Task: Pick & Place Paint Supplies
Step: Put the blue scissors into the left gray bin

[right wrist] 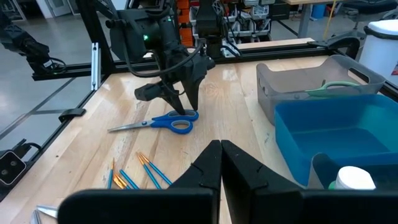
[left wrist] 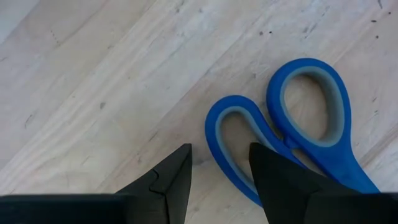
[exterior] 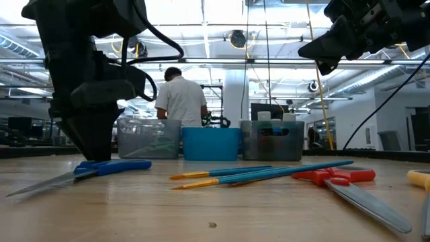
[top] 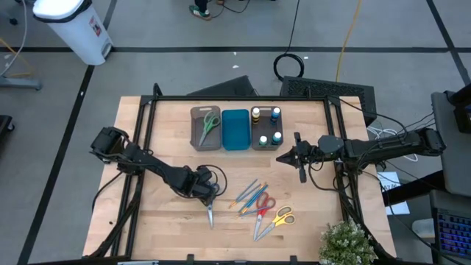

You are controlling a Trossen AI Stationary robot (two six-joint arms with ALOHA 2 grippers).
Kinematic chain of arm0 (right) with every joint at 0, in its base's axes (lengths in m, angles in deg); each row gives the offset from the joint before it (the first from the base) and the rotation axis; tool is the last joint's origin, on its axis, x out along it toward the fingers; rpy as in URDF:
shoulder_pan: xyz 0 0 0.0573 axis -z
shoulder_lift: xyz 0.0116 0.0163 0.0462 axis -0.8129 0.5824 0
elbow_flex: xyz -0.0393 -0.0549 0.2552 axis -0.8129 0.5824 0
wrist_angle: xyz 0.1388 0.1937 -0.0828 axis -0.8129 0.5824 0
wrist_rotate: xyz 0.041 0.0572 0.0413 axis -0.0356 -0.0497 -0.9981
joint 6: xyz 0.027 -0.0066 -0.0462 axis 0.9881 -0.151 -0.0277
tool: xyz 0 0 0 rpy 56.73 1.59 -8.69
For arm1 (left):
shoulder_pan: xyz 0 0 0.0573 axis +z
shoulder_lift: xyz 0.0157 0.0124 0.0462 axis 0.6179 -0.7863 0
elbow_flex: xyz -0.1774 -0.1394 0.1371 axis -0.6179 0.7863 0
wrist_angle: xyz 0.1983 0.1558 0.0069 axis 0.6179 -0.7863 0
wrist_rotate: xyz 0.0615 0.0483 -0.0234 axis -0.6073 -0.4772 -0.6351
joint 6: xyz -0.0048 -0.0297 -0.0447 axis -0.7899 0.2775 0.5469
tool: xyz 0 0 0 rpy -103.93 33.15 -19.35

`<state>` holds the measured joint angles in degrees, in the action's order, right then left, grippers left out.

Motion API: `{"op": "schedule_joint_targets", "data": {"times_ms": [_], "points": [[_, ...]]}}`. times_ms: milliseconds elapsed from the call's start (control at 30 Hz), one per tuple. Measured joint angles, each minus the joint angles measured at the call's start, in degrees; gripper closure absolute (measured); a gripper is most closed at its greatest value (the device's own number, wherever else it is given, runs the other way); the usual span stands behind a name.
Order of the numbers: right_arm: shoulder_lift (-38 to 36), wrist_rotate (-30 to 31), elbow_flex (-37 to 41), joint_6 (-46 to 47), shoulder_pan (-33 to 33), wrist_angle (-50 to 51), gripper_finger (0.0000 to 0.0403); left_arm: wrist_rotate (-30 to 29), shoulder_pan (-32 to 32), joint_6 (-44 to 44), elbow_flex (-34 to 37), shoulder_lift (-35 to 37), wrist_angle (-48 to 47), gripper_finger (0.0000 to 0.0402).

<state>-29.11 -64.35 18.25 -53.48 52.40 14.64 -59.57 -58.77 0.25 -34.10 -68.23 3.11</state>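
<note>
Left gripper (top: 210,193) poised over the blue scissors (top: 210,213), fingers parted and empty.

Risk, as I judge it: 1 finger (left wrist: 277,171) sits beside a handle loop, not astride it, so closing could nudge the flat, slick scissors sideways or pinch only 1 loop and let the blades swing. They lie closed on the near-left of the table (top: 162,221), blue loops towards the gripper, steel blades pointing nearward. The right gripper (top: 299,160) waits shut, raised at far right.
</note>
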Motion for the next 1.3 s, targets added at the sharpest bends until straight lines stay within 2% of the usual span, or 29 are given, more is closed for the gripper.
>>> {"op": "schedule_joint_targets", "data": {"times_ms": [167, 267, 567, 667, 767, 933, 1133, 1300], "points": [[0.0, 0.0, 0.0, 0.0, 0.0, 0.0, 0.0403, -0.3, 0.0, -1.7, 0.1, -0.1, 1.6, 0.0232], [0.0, 0.0, 0.0, 0.0, 0.0, 0.0, 0.0403, -0.4, 0.1, -3.5, 0.1, -0.1, 2.8, 0.0247], [0.0, 0.0, 0.0, 0.0, 0.0, 0.0, 0.0403, -0.8, 0.2, -4.8, 0.2, -0.2, 4.5, 0.036], [0.0, 0.0, 0.0, 0.0, 0.0, 0.0, 0.0403, -1.1, 0.2, -6.5, 0.2, -0.2, 5.5, 0.0385], [0.0, 0.0, 0.0, 0.0, 0.0, 0.0, 0.0403, -1.6, 0.2, -7.6, 0.2, -0.2, 6.3, 0.0384], [0.0, 0.0, 0.0, 0.0, 0.0, 0.0, 0.0403, -1.9, 0.4, -10.1, 0.2, -0.3, 6.9, 0.0354], [0.0, 0.0, 0.0, 0.0, 0.0, 0.0, 0.0403, -2.0, 0.6, -12.3, 0.2, 1.7, 7.0, 0.0387], [0.0, 0.0, 0.0, 0.0, 0.0, -0.1, 0.0403, -5.3, 0.8, -12.5, 0.1, 4.8, 6.9, 0.0375]]}}
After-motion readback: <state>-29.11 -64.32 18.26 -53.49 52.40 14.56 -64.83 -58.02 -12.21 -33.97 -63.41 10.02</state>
